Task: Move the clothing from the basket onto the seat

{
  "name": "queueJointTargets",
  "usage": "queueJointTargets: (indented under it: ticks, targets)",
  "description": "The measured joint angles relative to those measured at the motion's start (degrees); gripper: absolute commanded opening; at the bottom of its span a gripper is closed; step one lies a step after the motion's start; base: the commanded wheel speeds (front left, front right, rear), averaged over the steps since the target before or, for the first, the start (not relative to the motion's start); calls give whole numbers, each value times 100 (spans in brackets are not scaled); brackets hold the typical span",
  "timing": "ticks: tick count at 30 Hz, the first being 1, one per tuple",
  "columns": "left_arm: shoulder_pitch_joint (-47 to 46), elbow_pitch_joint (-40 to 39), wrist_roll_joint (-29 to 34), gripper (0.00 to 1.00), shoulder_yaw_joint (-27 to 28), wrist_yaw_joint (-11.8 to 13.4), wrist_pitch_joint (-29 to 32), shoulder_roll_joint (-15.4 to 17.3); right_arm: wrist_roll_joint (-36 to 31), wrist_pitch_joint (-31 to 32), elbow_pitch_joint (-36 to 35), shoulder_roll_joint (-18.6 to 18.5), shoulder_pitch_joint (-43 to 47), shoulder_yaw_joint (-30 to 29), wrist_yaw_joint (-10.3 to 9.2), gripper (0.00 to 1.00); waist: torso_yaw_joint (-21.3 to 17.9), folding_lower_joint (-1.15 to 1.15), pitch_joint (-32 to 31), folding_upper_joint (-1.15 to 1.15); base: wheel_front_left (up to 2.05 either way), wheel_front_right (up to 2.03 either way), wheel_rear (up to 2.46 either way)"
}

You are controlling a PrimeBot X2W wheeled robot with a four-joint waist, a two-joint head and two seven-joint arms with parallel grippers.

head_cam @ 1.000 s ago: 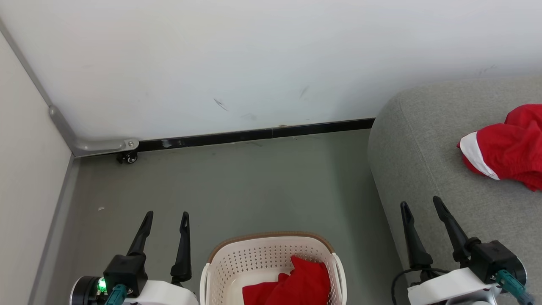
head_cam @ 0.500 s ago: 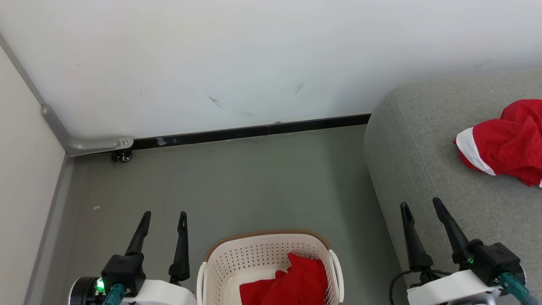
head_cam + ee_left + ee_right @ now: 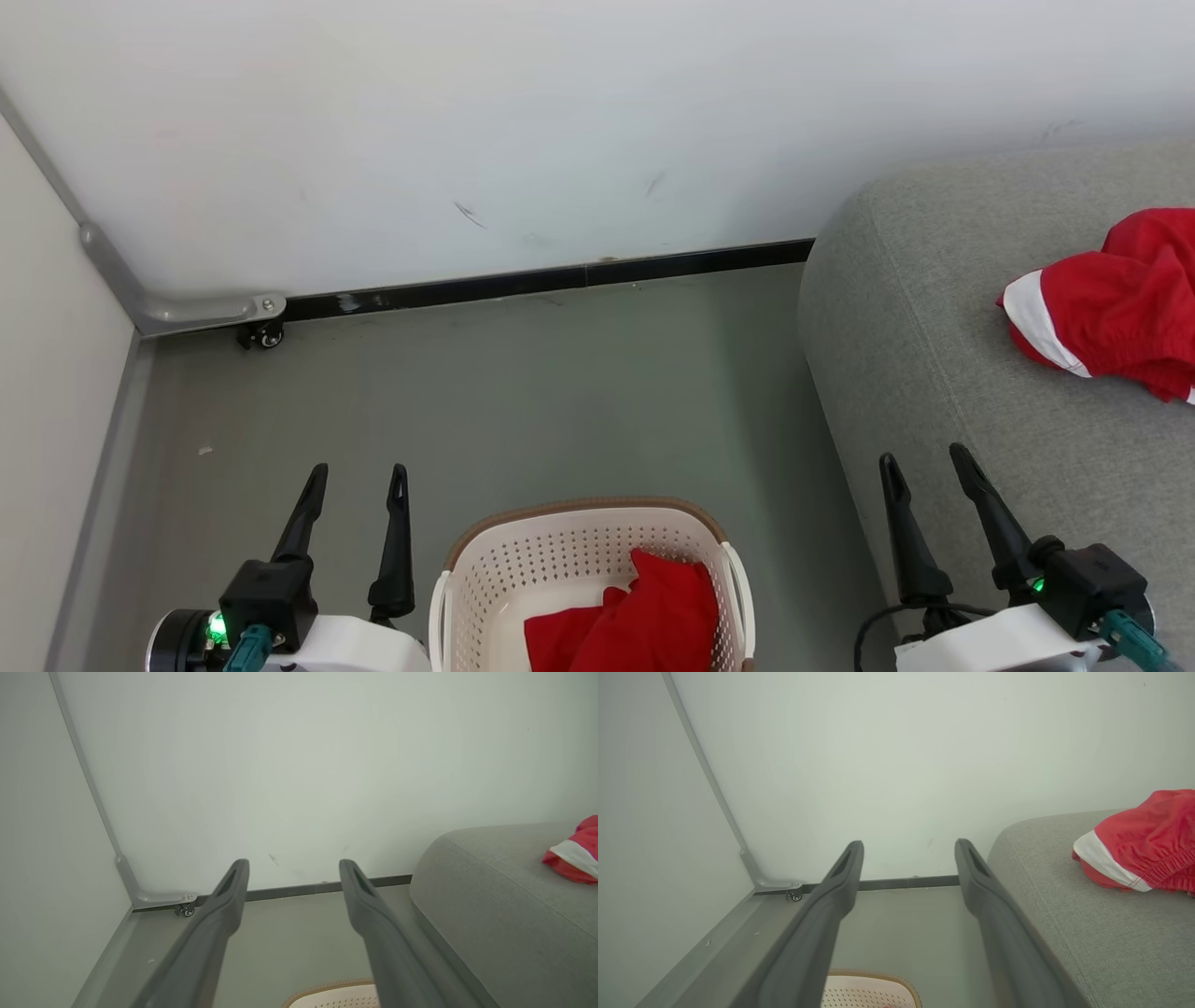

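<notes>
Clothing [image 3: 635, 621] sits crumpled in the basket [image 3: 560, 560], its bottom cut off by the frame, so we can't call its long axis. Its one peak points toward the wall [image 3: 560, 140]. Another red piece [image 3: 1111, 317] with a white band lies on the seat [image 3: 934, 355], running off the right edge. Basket's perforated cream plastic with a brown rim; seat's grey weave with a rounded corner. Left claw [image 3: 359, 471] and right claw [image 3: 923, 455] gape wide, empty.

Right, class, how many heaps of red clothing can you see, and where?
2. One heap lies in the basket; the other heap, white-banded, lies on the seat. Each may hide more garments.
</notes>
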Motion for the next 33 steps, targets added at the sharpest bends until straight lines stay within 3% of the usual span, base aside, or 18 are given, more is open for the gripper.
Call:
queueJointTargets:
  ticks: [27, 33]
  targets:
    - [-204, 392, 367, 100, -472, -446, 0, 63, -13, -35, -504, 36, 125, -721, 0, 100, -442, 0, 530, 0, 0, 0, 0]
    - [-439, 686, 579, 100, -602, -503, 0, 199, -14, -37, -648, 44, 125, -800, 0, 100, -574, 0, 781, 0, 0, 0, 0]
